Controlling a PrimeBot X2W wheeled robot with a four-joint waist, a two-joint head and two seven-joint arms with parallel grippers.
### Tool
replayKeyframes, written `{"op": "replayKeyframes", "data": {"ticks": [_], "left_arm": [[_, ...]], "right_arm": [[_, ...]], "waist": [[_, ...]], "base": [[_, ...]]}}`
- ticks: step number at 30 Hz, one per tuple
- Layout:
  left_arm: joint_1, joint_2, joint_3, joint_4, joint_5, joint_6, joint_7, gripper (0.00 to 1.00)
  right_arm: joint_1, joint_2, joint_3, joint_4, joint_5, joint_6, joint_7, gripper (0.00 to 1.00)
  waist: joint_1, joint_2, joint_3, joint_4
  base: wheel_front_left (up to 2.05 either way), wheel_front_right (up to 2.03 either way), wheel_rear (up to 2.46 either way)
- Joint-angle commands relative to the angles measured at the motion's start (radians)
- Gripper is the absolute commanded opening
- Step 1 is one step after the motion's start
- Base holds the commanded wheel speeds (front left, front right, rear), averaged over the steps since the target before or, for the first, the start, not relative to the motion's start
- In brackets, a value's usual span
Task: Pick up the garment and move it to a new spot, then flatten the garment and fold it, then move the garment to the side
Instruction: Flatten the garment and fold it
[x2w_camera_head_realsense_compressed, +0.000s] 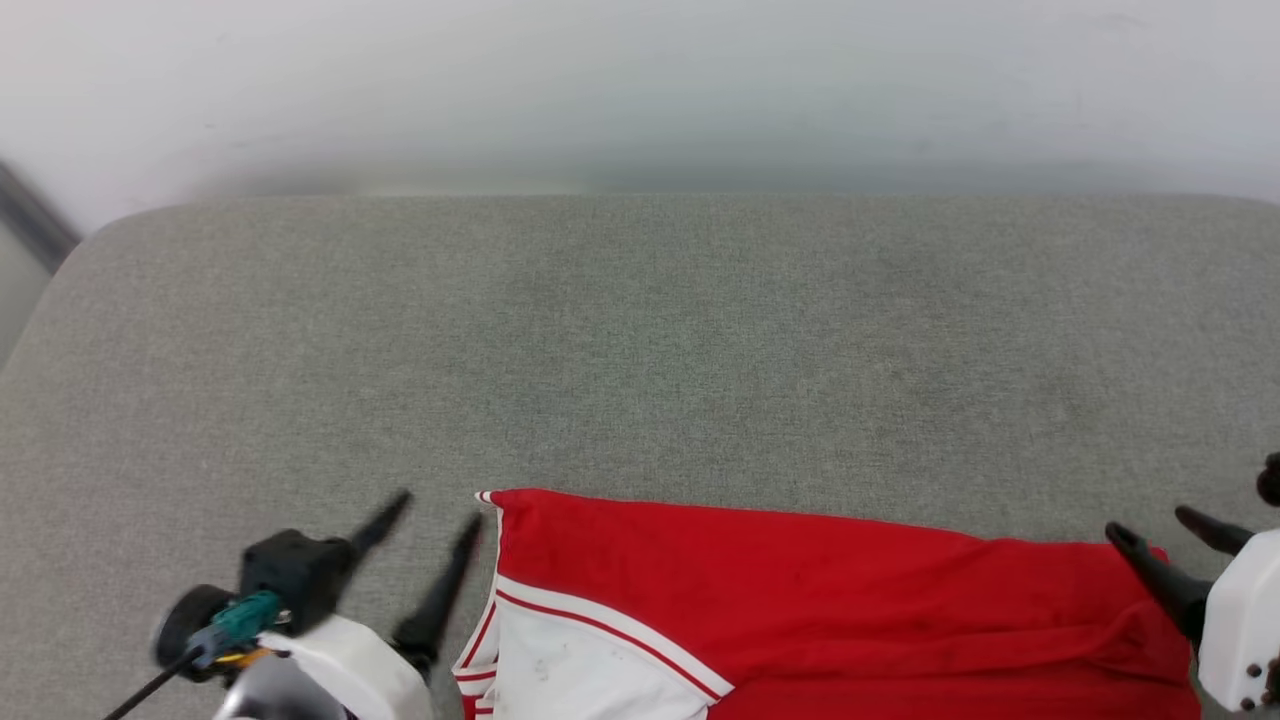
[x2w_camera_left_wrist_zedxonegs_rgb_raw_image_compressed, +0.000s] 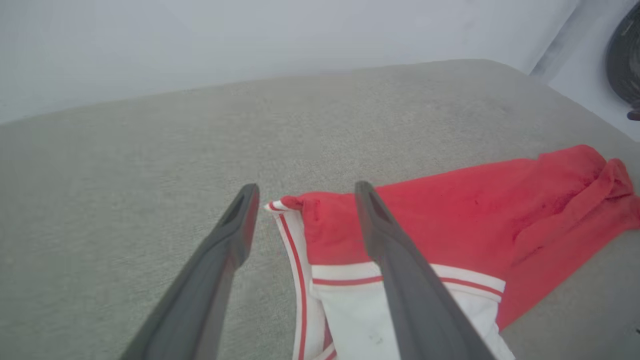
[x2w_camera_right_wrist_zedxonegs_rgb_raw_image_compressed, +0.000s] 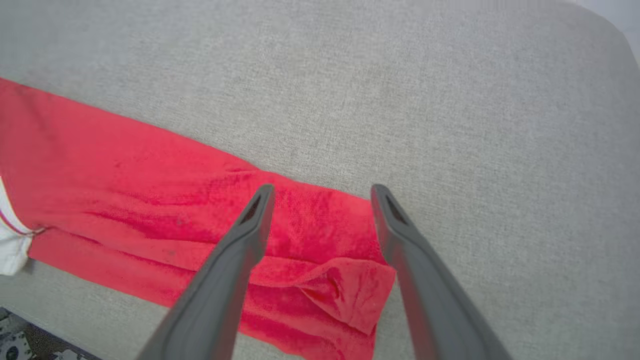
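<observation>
I have a wide grey fabric-covered surface (x2w_camera_head_realsense_compressed: 640, 350) in front of me, rounded at its far corners, with a pale wall (x2w_camera_head_realsense_compressed: 640, 80) behind it. The garment (x2w_camera_head_realsense_compressed: 800, 590) lies on the near part of that surface. It is stretched sideways as a long red band, plain side up, and its lower part runs off the bottom of the head view.

The left gripper (x2w_camera_head_realsense_compressed: 436, 510) sits just beside the garment's left end, well above the surface. Its two dark fingers are spread apart with nothing between them. From its wrist camera, the striped corner of the cloth appears in the gap between the fingers.

The right gripper (x2w_camera_head_realsense_compressed: 1150, 522) is at the garment's right end. Its fingers are also spread wide, with no cloth pinched.

At the left end I see a white sleeve (x2w_camera_head_realsense_compressed: 580, 670) edged in white-and-red striped trim. At the right end the red cloth is rumpled, and a small corner flap (x2w_camera_right_wrist_zedxonegs_rgb_raw_image_compressed: 350, 292) is folded over on itself.
</observation>
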Motion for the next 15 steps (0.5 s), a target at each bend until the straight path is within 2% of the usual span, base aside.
{"op": "replayKeyframes", "data": {"ticks": [1, 5, 9, 12, 15], "left_arm": [[0.016, 0.001, 0.02, 0.002, 0.036, 0.037, -0.043, 1.0], [0.055, -0.056, 0.081, -0.017, 0.036, 0.104, -0.176, 1.0], [0.101, -0.097, 0.155, -0.007, 0.084, 0.165, -0.236, 1.0], [0.133, -0.168, 0.249, -0.045, 0.126, 0.181, -0.242, 1.0], [0.186, -0.245, 0.333, -0.081, 0.213, 0.16, -0.243, 1.0]], "right_arm": [[0.007, 0.028, -0.032, -0.019, 0.008, 0.0, 0.007, 1.0], [0.037, 0.107, -0.113, -0.04, -0.007, 0.0, 0.025, 1.0], [0.075, 0.192, -0.187, -0.026, -0.044, 0.0, 0.032, 1.0], [0.1, 0.267, -0.255, -0.008, -0.062, 0.0, 0.031, 1.0], [0.12, 0.325, -0.313, 0.013, -0.092, 0.0, 0.032, 1.0]], "waist": [[0.0, 0.0, -0.004, -0.001], [0.0, 0.0, -0.012, 0.002], [0.0, 0.0, -0.014, 0.009], [0.0, 0.0, -0.011, 0.015], [0.0, 0.0, -0.005, 0.026]], "base": [[0.0, 0.0, 0.0], [0.0, 0.0, 0.0], [0.0, 0.0, 0.0], [0.0, 0.0, 0.0], [0.0, 0.0, 0.0]]}}
